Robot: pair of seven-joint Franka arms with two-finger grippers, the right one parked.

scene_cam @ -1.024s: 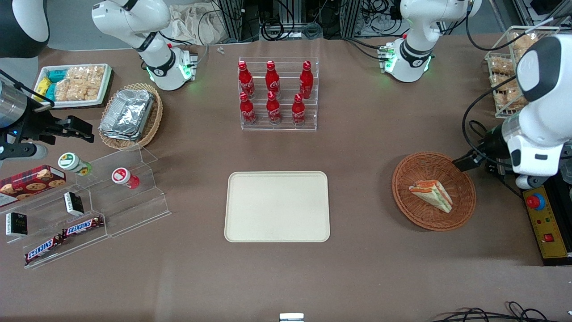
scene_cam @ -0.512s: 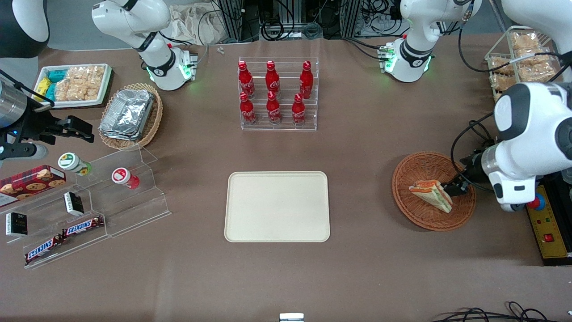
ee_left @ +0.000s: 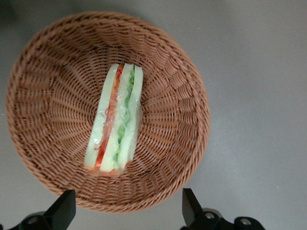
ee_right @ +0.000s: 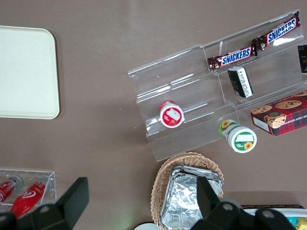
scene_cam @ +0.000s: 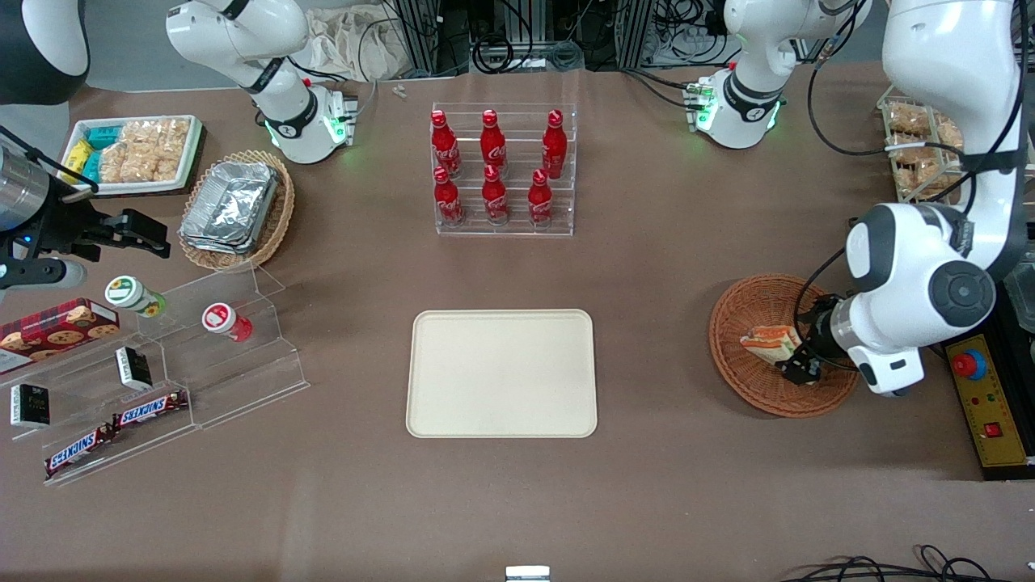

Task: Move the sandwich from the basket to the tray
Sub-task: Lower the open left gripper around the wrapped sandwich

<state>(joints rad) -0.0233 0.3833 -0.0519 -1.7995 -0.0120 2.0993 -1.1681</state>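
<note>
gripper (scene_cam: pixel 796 365) spread wide over basket (scene_cam: pixel 748 388), probably not touching sandwich (ee_left: pixel 116 120) lying inside; tray (scene_cam: pixel 501 323) at basket's 9 o'clock.

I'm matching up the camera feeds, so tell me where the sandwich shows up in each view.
Front view: the sandwich lies in the basket toward the working arm's end of the table, the gripper right over its nearer part.
Left wrist view: the sandwich lies on edge in the middle of the basket, beyond the open gripper's fingers.
Right wrist view: not in it.
Shared landmark: the basket.
</note>
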